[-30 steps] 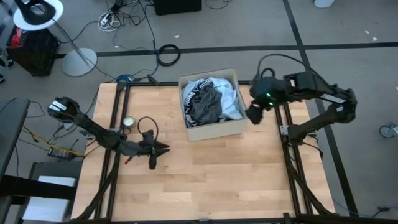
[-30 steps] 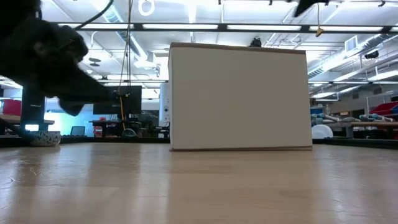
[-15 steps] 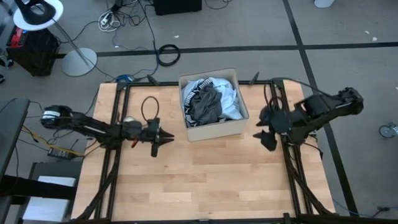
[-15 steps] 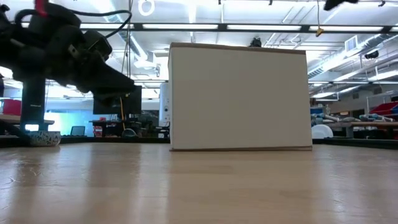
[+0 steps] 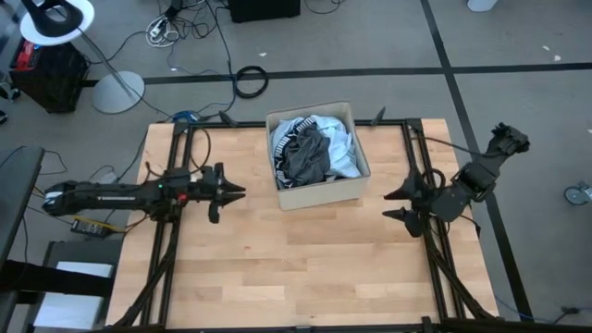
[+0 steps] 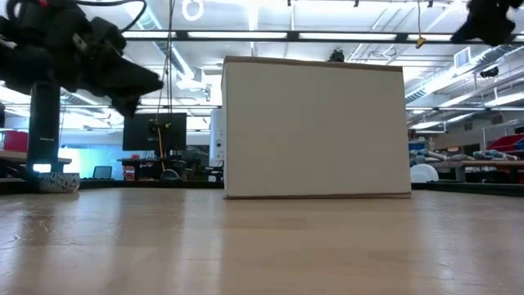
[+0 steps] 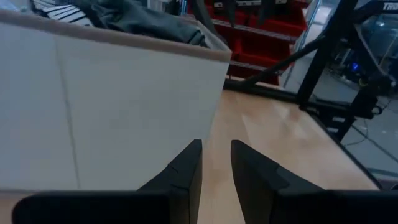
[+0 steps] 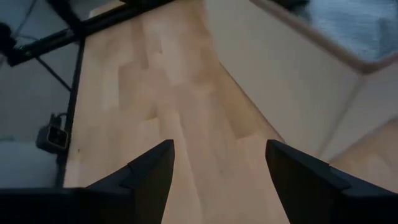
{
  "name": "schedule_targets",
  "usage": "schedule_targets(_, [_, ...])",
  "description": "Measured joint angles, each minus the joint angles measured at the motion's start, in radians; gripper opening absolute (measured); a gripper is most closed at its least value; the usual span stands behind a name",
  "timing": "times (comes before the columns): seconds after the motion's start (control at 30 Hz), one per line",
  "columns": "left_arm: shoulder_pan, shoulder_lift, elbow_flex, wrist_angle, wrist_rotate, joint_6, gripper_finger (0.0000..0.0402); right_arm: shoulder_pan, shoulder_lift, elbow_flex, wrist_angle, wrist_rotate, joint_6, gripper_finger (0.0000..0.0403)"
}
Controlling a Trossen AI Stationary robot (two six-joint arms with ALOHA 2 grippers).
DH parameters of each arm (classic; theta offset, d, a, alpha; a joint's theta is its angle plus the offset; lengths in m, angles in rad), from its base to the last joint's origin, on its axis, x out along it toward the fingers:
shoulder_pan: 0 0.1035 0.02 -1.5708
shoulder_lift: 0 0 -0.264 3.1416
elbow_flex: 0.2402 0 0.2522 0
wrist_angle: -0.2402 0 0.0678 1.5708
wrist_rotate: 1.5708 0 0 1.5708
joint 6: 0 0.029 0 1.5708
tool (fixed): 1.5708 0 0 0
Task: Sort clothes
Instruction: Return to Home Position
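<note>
Since every garment in view lies heaped inside the cardboard box (image 5: 321, 195), the clothes (image 5: 313, 153) sit at the far middle of the table (image 5: 305, 268), a grey piece uppermost over white and patterned ones. The heap shows no clear long axis. It lies between the 2 arms, walled off from both.

The left gripper (image 5: 242, 191) sits apart from 1 side wall and points at it. Its fingers are all but closed, with nothing held. The right gripper (image 5: 387, 204) sits near the opposite wall, somewhat closer, spread wide and empty.

Judgement: no pick is pending, so each arm need only draw away from the box.
</note>
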Motion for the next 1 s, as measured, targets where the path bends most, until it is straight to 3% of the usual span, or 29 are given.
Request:
schedule_targets(0.1, [-0.013, -0.135, 0.000, -0.149, -0.042, 0.009, 0.0090, 0.002, -0.065, -0.120, 0.116, 0.005, -0.103, 0.0255])
schedule_targets(0.3, [-0.025, -0.332, 0.000, -0.264, -0.089, 0.040, 0.0090, -0.090, -0.215, -0.296, 0.351, -0.133, -0.324, 0.0256])
schedule_targets(0.63, [-0.025, -0.451, 0.000, -0.408, -0.122, 0.052, 0.0090, -0.365, -0.360, -0.553, 0.603, -0.423, -0.488, 0.0254])
schedule_targets(1.0, [-0.023, -0.575, 0.003, -0.512, -0.122, 0.064, 0.0090, -0.475, -0.690, -0.700, 0.602, -0.434, -0.609, 0.0254])
